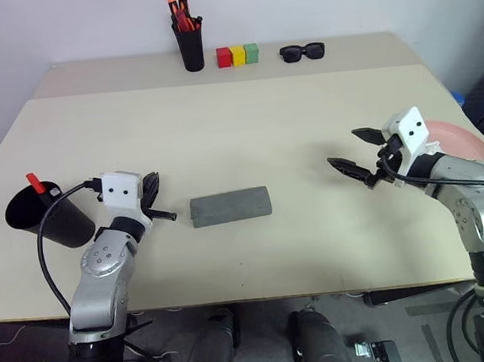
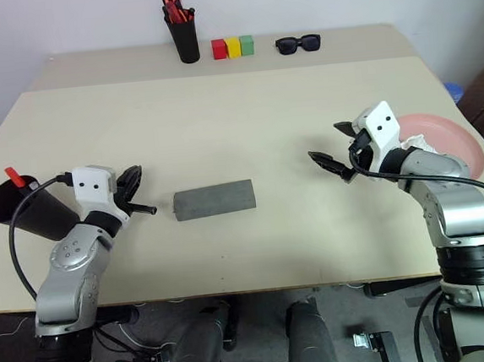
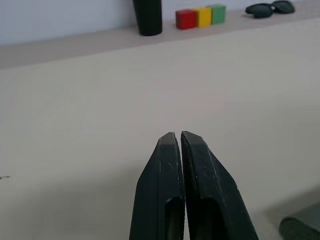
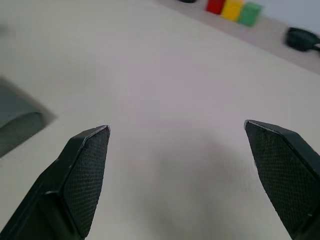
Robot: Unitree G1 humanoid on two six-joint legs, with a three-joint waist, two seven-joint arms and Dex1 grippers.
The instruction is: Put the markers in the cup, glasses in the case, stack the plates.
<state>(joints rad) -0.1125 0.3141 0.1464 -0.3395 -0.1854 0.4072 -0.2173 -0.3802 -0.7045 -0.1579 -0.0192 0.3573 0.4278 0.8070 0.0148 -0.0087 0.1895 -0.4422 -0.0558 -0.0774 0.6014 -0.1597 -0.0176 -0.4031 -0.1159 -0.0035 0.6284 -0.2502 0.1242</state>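
Case (image 1: 231, 206): lid closed, laid on the table (image 1: 246, 130) just beside the left gripper (image 1: 169, 214), well apart from the right gripper (image 1: 350, 152).
Left jaws: pressed together, nothing held.
Right jaws: spread wide, nothing held.
Cup (image 1: 46, 217): left of the left gripper, red marker (image 1: 35, 183) inside.
Pink plate (image 1: 467, 140): behind the right gripper.

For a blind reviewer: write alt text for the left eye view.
A closed grey case lies mid-table between the shut left tool and the open right tool. A black cup holds a red marker; a pink plate sits far right.
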